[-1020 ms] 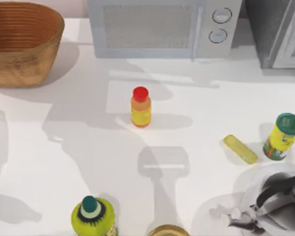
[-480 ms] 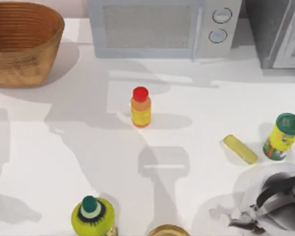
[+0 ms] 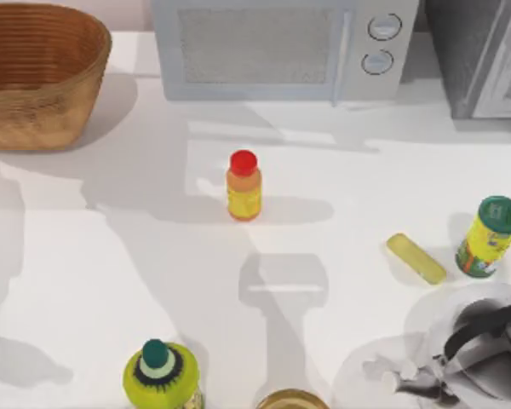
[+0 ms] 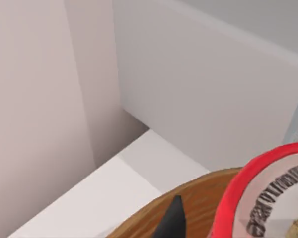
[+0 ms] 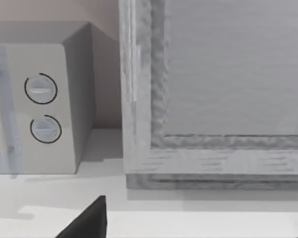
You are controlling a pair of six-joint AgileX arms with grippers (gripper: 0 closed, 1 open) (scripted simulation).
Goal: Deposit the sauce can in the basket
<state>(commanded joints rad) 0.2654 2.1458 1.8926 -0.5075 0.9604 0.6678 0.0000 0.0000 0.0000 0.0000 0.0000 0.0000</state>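
The sauce can [image 4: 268,188] looms close in the left wrist view, showing a red rim around a pale printed end. My left gripper [image 4: 238,230] is shut on it, with one dark fingertip [image 4: 173,220] beside the can. Just beyond them lies the basket's [image 4: 198,196] brown woven rim, near the corner of the back wall. In the top view the basket [image 3: 38,81] stands at the table's far left back corner, and nothing lies inside the part that shows. My right gripper [image 3: 392,375] is parked open at the front right.
A microwave [image 3: 281,47] and a grey cabinet [image 3: 481,55] line the back. A red-capped orange bottle [image 3: 244,186] stands mid-table. At the right are a green-lidded yellow canister [image 3: 490,237] and a flat yellow piece [image 3: 416,258]. A green bottle [image 3: 160,375] stands at the front edge.
The arm's shadow on the left side of the table has shifted toward the back left. The objects on the table and the right arm have stayed put.
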